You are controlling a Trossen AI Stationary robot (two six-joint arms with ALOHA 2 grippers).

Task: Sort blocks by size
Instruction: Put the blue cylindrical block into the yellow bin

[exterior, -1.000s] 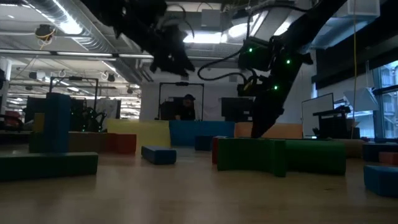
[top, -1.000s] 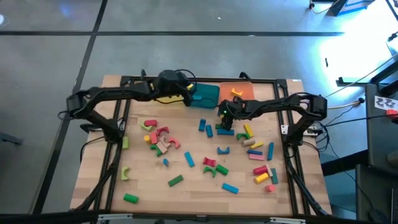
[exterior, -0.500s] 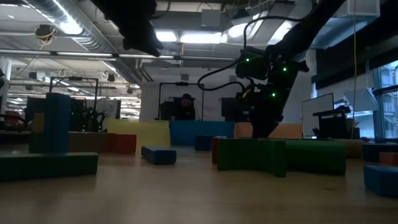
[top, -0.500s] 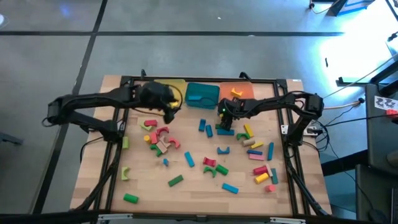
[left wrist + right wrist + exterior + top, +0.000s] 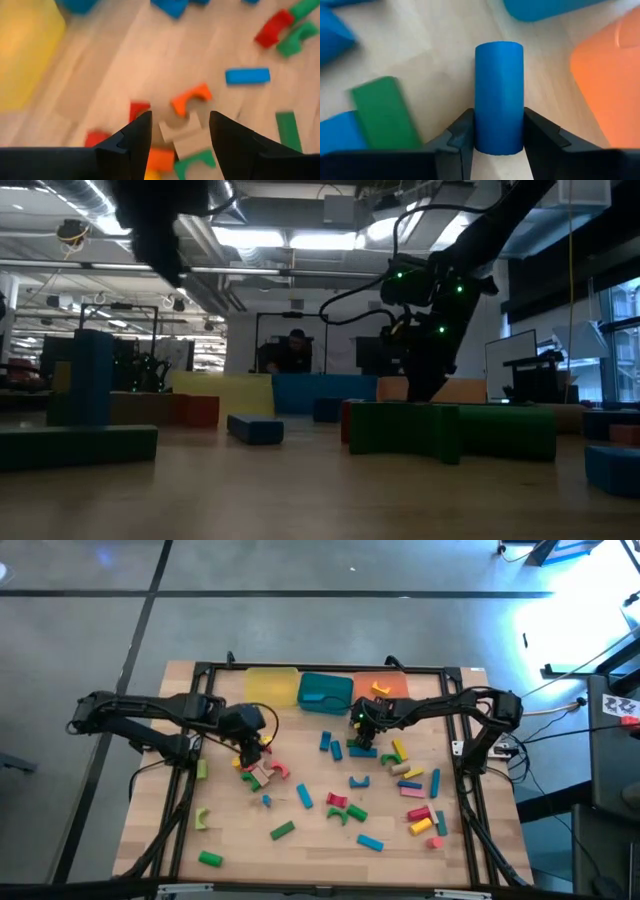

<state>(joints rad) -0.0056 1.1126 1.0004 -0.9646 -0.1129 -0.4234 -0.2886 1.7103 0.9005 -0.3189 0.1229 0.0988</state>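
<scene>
Many small blocks lie scattered on the wooden table. In the right wrist view a blue cylinder lies on its side on the wood, with my right gripper shut on it. The high view shows that gripper in front of the orange tray. My left gripper hangs open over a heap of red, orange, tan and green blocks. One tan arch shows between its fingers in the left wrist view; they touch nothing. My right gripper pinches the blue cylinder's round sides near one end between its two fingers. The fingers come from above, slanting down, and lie along the cylinder, which points away from them. It appears to rest on the table.
A yellow tray, a teal tray and the orange tray stand in a row at the far edge. A green bar and blue blocks lie close to the cylinder. More blocks lie at the right and near the front.
My left gripper has swung from over the teal and yellow trays toward the table's near left and now hangs over the heap of blocks. My right gripper has sunk a little toward the table and otherwise stayed in place.
</scene>
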